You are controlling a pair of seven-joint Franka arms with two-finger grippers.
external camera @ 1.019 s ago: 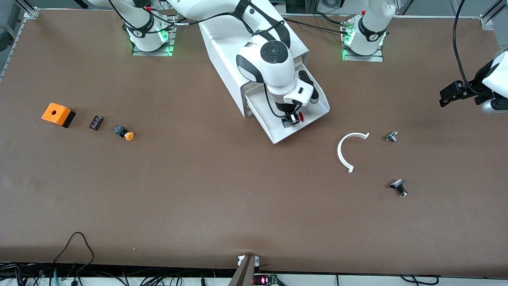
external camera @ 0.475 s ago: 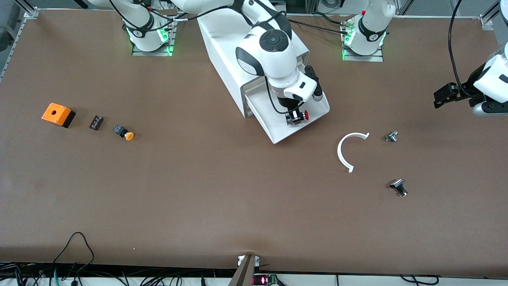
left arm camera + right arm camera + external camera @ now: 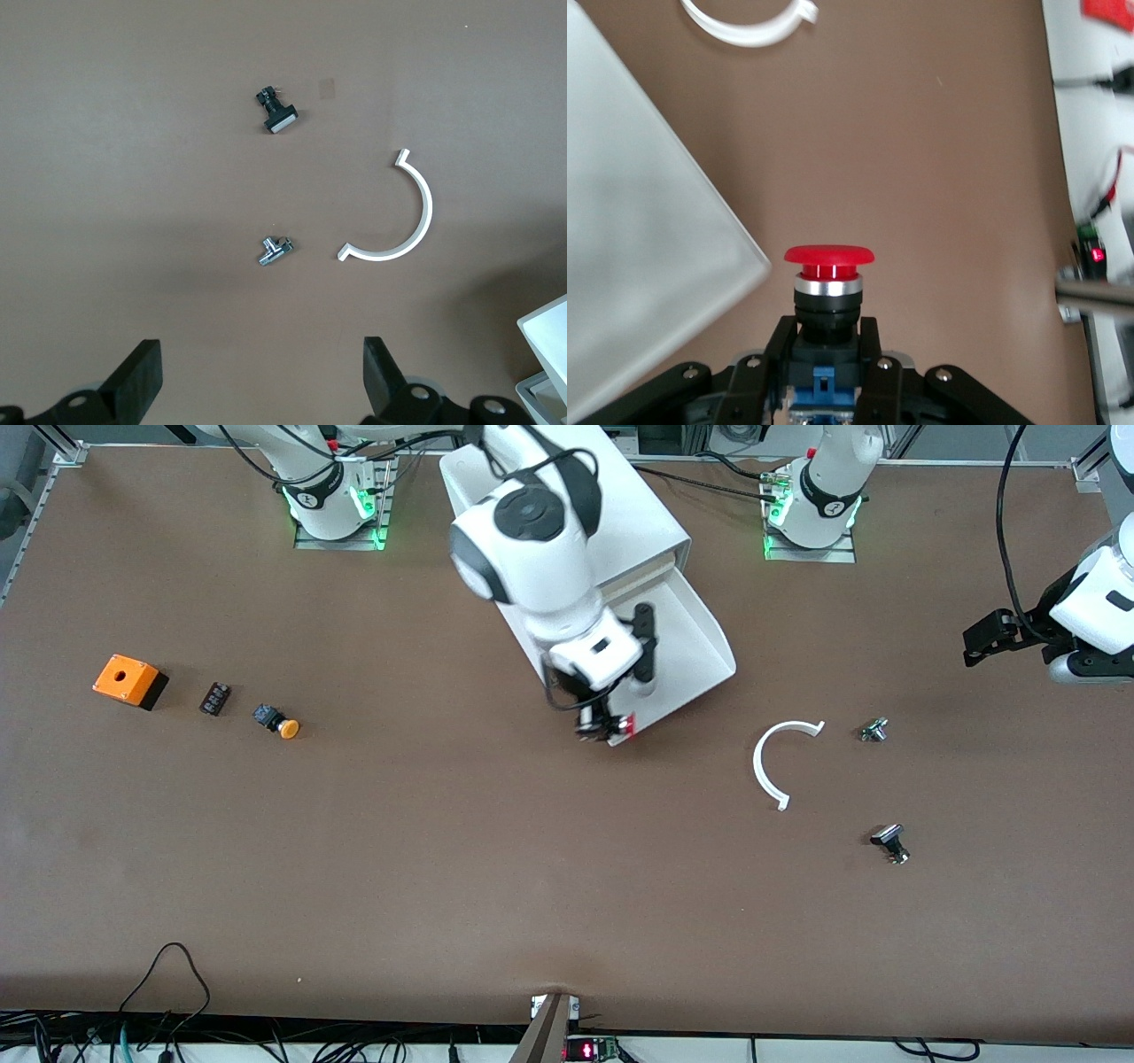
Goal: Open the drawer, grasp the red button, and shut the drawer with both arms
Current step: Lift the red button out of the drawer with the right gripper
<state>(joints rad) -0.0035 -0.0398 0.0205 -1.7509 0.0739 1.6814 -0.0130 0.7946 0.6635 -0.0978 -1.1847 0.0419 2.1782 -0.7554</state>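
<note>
The drawer (image 3: 700, 651) stands pulled out from the bottom of the white cabinet (image 3: 638, 509), and its tray looks bare. My right gripper (image 3: 604, 728) hangs over the drawer's front corner, shut on the button (image 3: 627, 726). In the right wrist view the red cap (image 3: 829, 256) sticks out past the fingers (image 3: 780, 347), which clamp the button's dark body; the drawer's white front (image 3: 647, 230) is alongside. My left gripper (image 3: 979, 640) waits, open, above the table at the left arm's end. Its fingers (image 3: 142, 379) are spread wide with nothing between them.
A white arc (image 3: 772, 766), a small metal part (image 3: 873, 730) and a black part (image 3: 889, 841) lie toward the left arm's end. An orange box (image 3: 129, 679), a dark block (image 3: 214, 698) and an orange-capped button (image 3: 277, 722) lie toward the right arm's end.
My right gripper has lifted the button out of the drawer and swung toward the drawer's front corner. The left arm drifted slightly.
</note>
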